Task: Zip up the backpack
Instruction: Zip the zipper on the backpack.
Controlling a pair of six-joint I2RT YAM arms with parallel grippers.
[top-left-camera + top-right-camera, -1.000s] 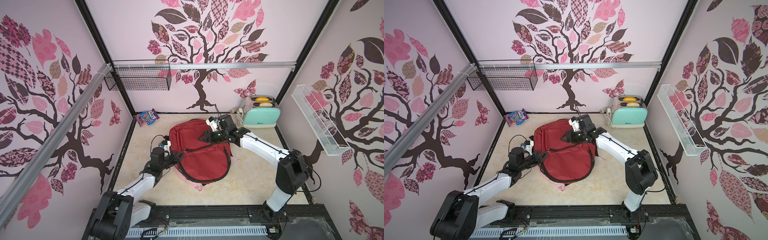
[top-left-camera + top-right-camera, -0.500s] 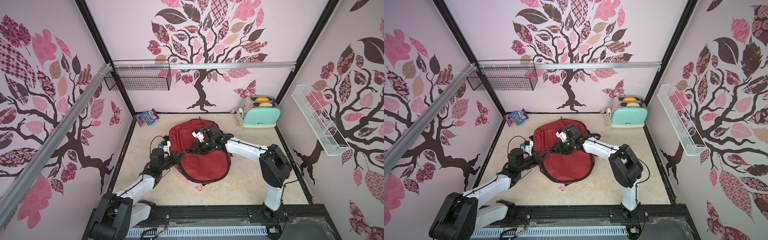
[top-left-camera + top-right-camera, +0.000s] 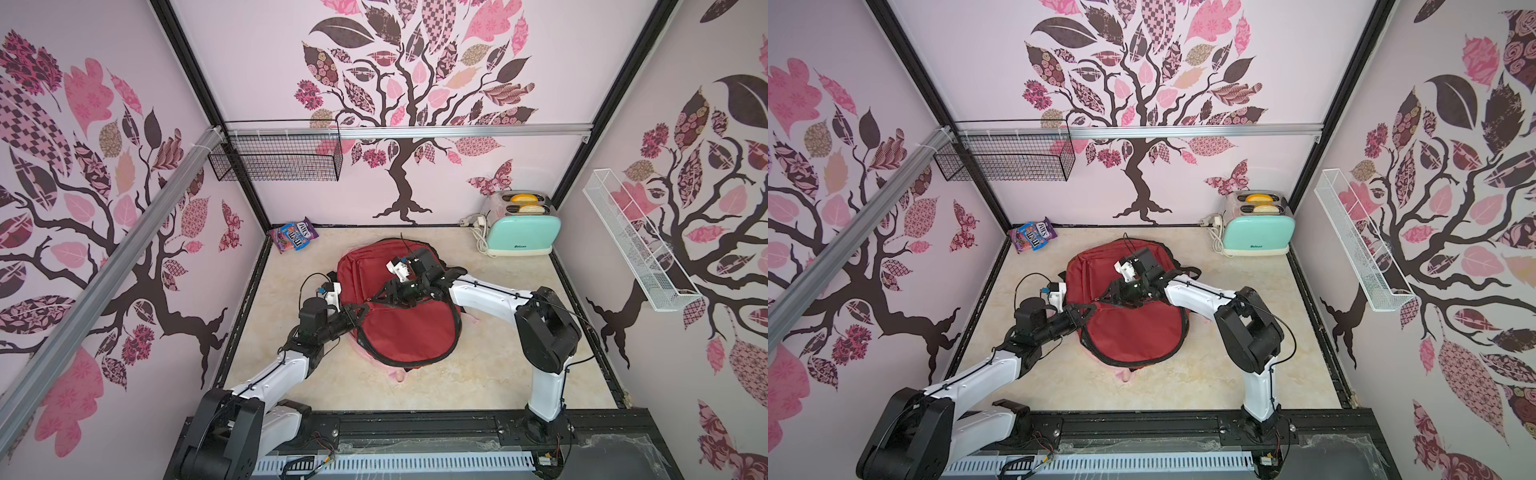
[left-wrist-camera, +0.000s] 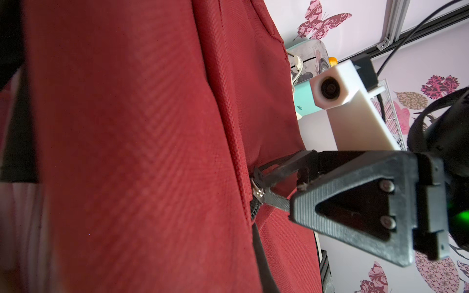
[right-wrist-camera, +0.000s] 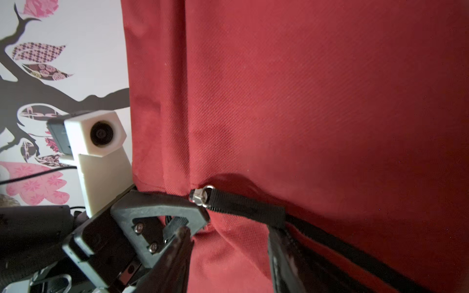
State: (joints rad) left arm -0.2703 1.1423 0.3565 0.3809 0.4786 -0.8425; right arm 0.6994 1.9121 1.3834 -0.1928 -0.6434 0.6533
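The red backpack [image 3: 405, 332] lies on the table [image 3: 519, 374] near the toaster [image 3: 523, 232]. The left tool [image 5: 198, 225] is clenched on fabric at the backpack's edge farthest from the toaster. The right tool [image 4: 275, 189] is open at the zipper pull [image 5: 241, 206]. The slider [image 5: 200, 196] sits almost at the left tool, so a short, low pull along the track should finish the job.
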